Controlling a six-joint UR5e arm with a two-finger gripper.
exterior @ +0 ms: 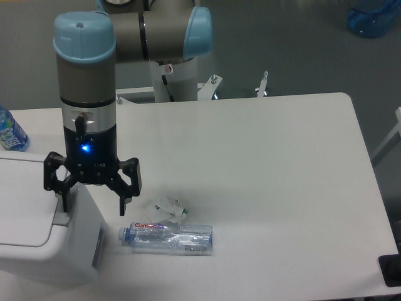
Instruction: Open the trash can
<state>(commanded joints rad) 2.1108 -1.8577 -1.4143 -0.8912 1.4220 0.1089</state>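
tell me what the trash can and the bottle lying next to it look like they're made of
Trash can: looks like white moulded plastic, smooth with a dull sheen and rounded corners; its push tab is grey, probably plastic too.
Bottle: thin clear plastic, see-through and glossy, dented and crumpled, with a printed label. The open gripper hangs over the can's edge.

red lettering on crushed bottle [168, 236] label, looks like "Ganten"

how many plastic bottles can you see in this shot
3: a crushed clear bottle lying on the table in front, a blue-labelled bottle at the left edge, and a large blue bottle on the floor top right, cut off by the frame.
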